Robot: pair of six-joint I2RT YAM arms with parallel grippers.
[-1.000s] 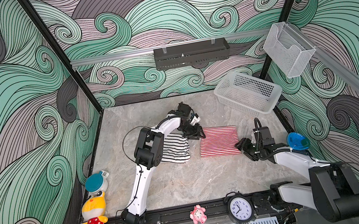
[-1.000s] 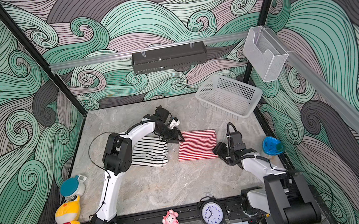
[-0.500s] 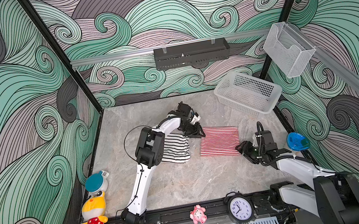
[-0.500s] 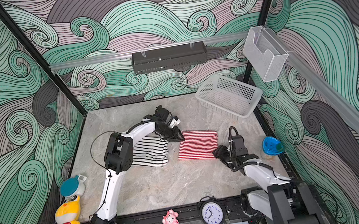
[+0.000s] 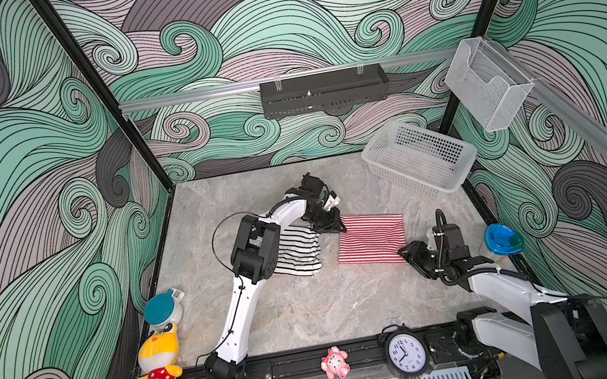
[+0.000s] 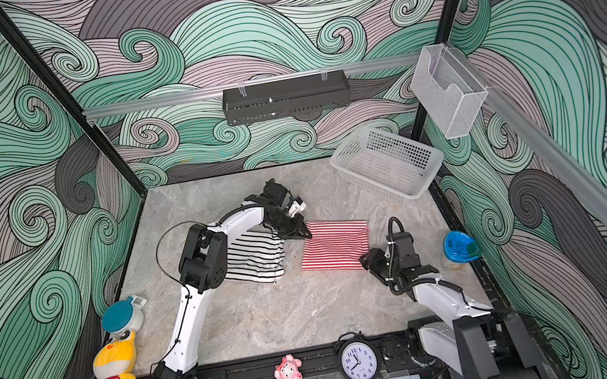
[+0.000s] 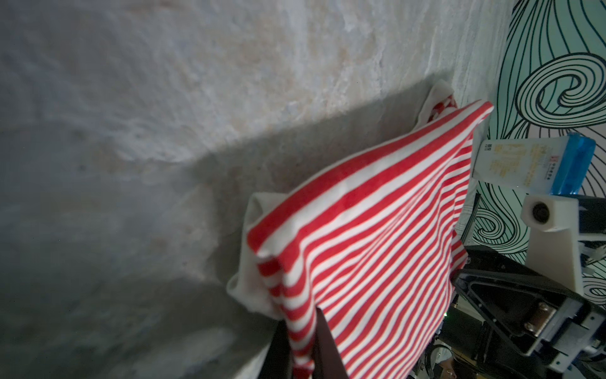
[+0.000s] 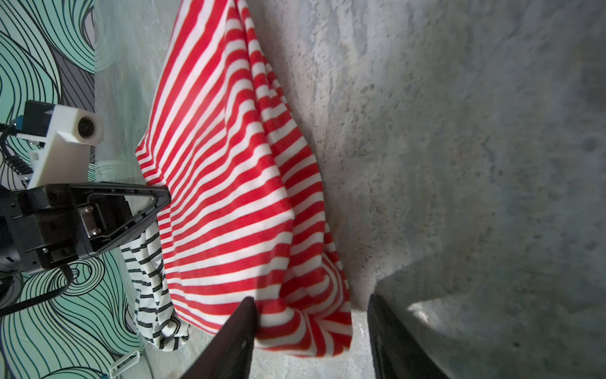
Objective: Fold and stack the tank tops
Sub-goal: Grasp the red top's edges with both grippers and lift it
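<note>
The red-and-white tank top [image 5: 372,239] [image 6: 335,246] lies folded mid-table, with the black-and-white tank top [image 5: 298,252] [image 6: 254,256] beside it on the left, partly under the left arm. My left gripper [image 5: 340,228] [image 6: 306,234] [image 7: 301,331] is shut on the red top's [image 7: 377,229] far-left corner, which is lifted slightly. At the near-right corner my right gripper [image 5: 406,252] [image 6: 367,261] [image 8: 311,300] is open. That corner of the red top [image 8: 229,183] lies between its fingers, touching one and clear of the other. The black-and-white top [image 8: 151,295] shows behind it.
A white mesh basket [image 5: 419,161] stands tilted at the back right. A blue-lidded container [image 5: 502,239] sits by the right wall. A clock [image 5: 406,353], a pink toy [image 5: 334,362], a yellow plush [image 5: 157,376] and a teal-lidded cup [image 5: 162,308] line the front and left.
My left gripper has closed on the red top's far corner. The right gripper has moved onto the near corner and its jaws have narrowed somewhat.
</note>
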